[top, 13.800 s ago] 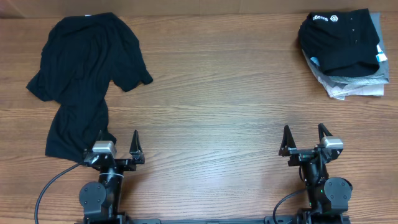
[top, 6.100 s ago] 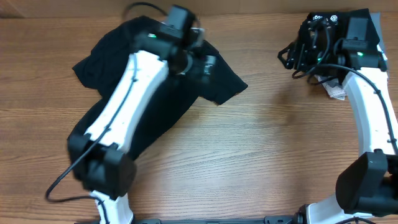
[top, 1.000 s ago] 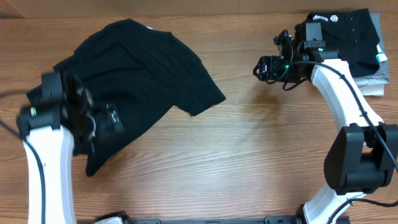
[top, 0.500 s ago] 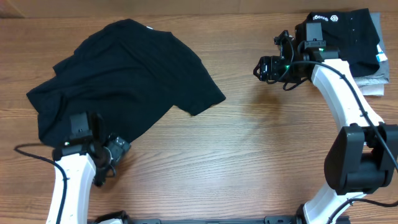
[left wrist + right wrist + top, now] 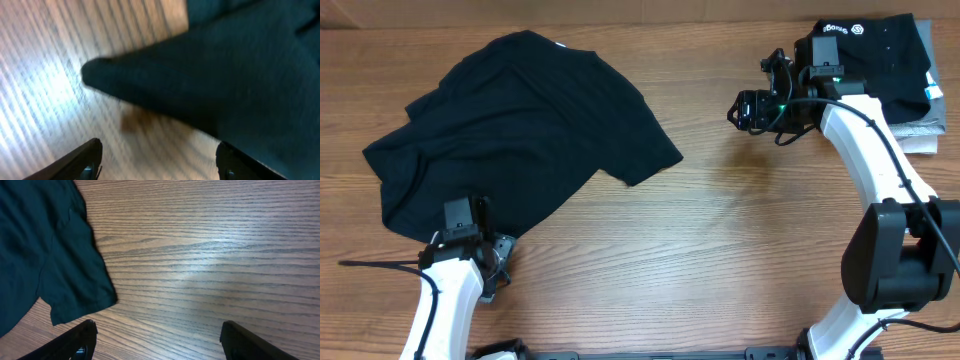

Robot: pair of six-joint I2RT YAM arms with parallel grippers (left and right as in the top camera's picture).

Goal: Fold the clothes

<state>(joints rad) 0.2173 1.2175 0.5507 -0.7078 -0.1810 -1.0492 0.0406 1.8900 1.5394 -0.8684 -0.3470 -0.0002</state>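
Item one, far left: the left claw [image 5: 157, 166], released, its fingers spread wide with nothing between them, low over the wooden worktop [image 5: 740, 270] just beside the near hem corner of the shirt; the left wrist view is blurred, so we cannot tell whether it touches the cloth. Item two: the black T-shirt [image 5: 520, 130], lying rumpled and askew on the left half of the worktop, not yet folded, white neck label [image 5: 558, 43] at its far edge, one sleeve [image 5: 648, 160] pointing toward the middle. Item three: the right claw [image 5: 159, 344], likewise released and empty, hanging over bare wood well apart from that sleeve. Item four, far right corner: a folded black garment with white logo print [image 5: 865, 60] stacked on folded grey and white pieces [image 5: 905, 138], not ours to fold. Hazards we judge: thin soft fabric may bunch or slide if one claw drags it alone; a pinch may catch only one layer; folding before flattening would lock in creases; the right arm, passing beside the stack, may knock it.
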